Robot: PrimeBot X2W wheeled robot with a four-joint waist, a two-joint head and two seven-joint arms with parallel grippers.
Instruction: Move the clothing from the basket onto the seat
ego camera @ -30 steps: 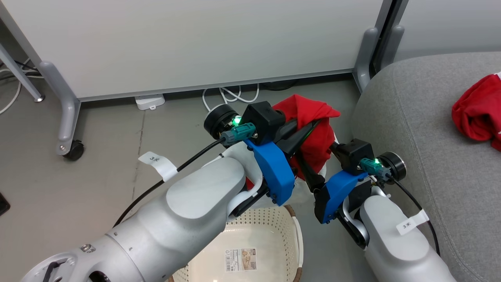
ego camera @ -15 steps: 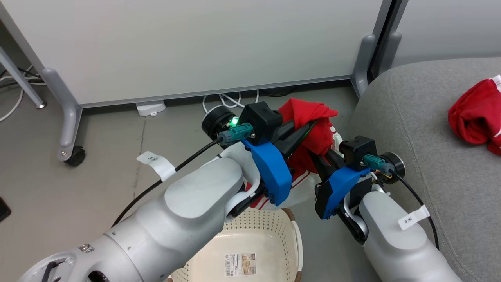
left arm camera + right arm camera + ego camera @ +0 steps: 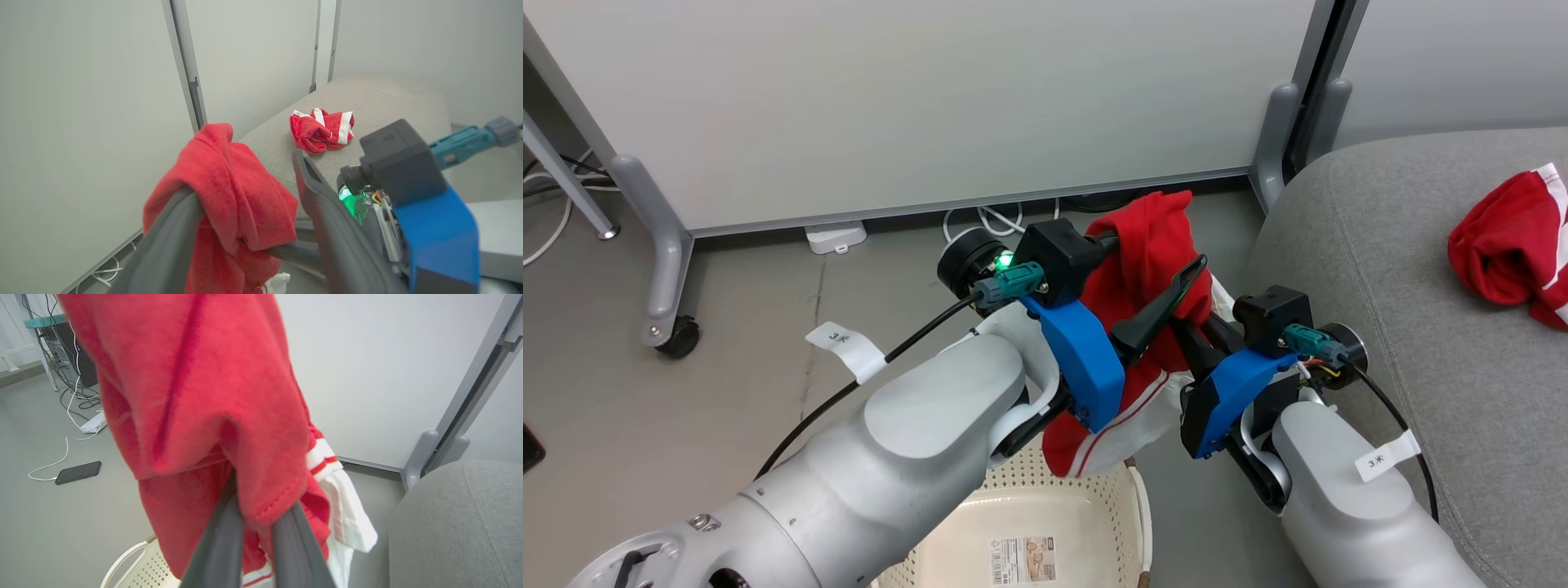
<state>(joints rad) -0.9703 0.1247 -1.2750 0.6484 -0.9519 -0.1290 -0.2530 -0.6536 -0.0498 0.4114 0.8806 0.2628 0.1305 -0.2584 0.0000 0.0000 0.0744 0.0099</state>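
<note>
Spread wider than before, my left gripper carries the red garment over one finger; my right gripper, at 5 o'clock, pinches it.

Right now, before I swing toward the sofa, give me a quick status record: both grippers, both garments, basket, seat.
left gripper: open, held garment draped over one finger
right gripper: shut on held garment
held garment: red with white trim, in the air, hem hanging above the basket
second garment: crumpled on the seat
basket: on the floor, bottom label showing, no clothing in the visible part
seat: grey sofa cushion, on the robot's right of the basket
</note>
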